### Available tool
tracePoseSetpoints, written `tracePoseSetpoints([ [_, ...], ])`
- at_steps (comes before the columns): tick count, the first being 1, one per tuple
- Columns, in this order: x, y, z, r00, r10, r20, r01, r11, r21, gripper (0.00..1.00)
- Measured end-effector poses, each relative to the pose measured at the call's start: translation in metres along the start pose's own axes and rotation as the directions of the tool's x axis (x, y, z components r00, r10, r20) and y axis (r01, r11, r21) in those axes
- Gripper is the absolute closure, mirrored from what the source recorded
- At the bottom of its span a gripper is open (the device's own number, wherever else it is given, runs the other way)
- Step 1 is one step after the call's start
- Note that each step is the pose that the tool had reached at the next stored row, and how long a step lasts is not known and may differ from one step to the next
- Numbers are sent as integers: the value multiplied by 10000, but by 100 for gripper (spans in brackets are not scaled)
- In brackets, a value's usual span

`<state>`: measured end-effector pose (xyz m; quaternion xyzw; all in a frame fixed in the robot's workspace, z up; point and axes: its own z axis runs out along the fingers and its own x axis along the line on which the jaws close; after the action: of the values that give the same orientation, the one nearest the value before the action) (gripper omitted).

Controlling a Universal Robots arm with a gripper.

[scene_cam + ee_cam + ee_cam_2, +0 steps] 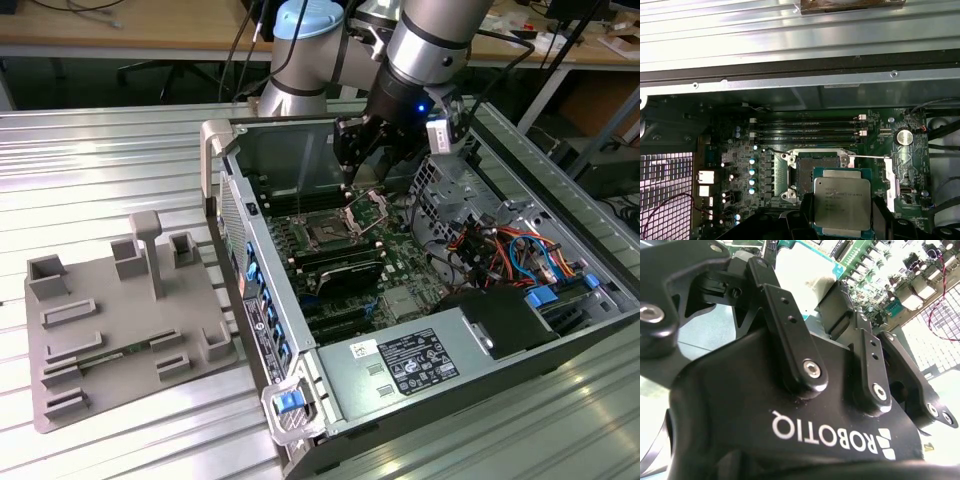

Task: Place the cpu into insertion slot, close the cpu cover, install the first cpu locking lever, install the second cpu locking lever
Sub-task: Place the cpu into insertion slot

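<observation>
Silver-grey metal is shown on the top of the square chip [841, 199], which is grasped by the jaws: in the first wrist view a dark finger [802, 215] is pressed against each of two opposite edges. The chip is held flat, with its metal top turned to the camera, and it is seen in front of one corner of the socket [816, 167], so that part of the silvery rim is hidden by it. The socket is not touched by the chip. The dark middle of the socket is left uncovered. A thin wire lever [871, 158] is stretched out from the socket rim. Several long black memory slots [807, 129] are laid in parallel beside the socket. In the exterior view the arm [425, 45] is bent down into the open computer case [262, 330], which is laid on a ribbed metal table [110, 160]. A grey plastic holder [120, 320] is placed on the exterior view's left.
</observation>
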<state>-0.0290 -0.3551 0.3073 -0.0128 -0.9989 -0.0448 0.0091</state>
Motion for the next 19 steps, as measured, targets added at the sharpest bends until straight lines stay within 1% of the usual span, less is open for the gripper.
tracePoseSetpoints([
  [2,9,0,0,10000,1,0,-1,10000,0,45],
  [4,37,-1,1,10000,-1,0,1,10000,0,45],
  [7,54,-1,1,10000,0,0,0,10000,0,45],
  [19,107,-3,2,10000,0,0,0,10000,0,45],
])
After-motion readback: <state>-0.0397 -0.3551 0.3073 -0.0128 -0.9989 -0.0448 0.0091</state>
